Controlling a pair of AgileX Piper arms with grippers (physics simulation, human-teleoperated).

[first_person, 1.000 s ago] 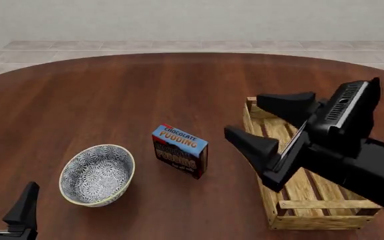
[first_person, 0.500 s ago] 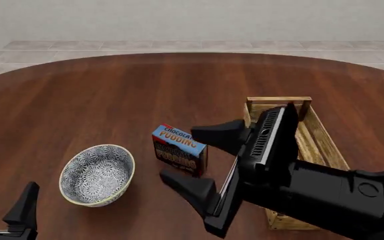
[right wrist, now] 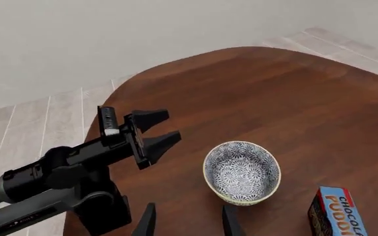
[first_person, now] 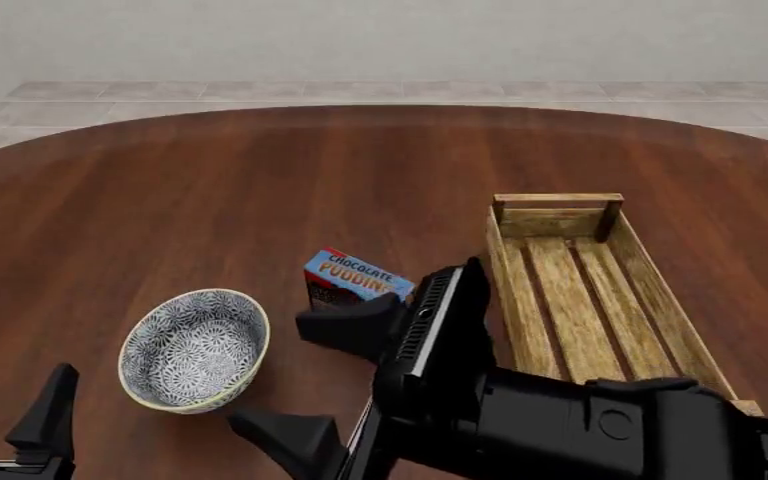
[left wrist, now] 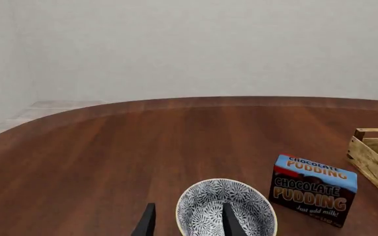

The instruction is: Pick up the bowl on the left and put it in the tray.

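The bowl (first_person: 195, 348), blue-and-white patterned with a cream rim, stands upright on the table at the front left. It also shows in both wrist views: bowl (left wrist: 241, 209) and bowl (right wrist: 241, 171). The tray (first_person: 582, 290), a long light-wood slatted crate, lies at the right with nothing in it. My right gripper (first_person: 265, 371) is open just to the right of the bowl, its fingers spread wide and holding nothing. My left gripper (first_person: 16, 372) is open at the front left corner, short of the bowl. Seen from the right wrist, the left gripper (right wrist: 172, 124) is apart from the bowl.
A blue chocolate pudding box (first_person: 355, 280) stands between the bowl and the tray, partly hidden behind my right arm. The box also shows as pudding box (left wrist: 312, 195). The round brown table's edge (right wrist: 110, 93) runs close behind the left arm.
My right arm has swung left from over the tray to beside the bowl, uncovering the tray. The gripper stayed open. The left arm, bowl and pudding box have not moved.
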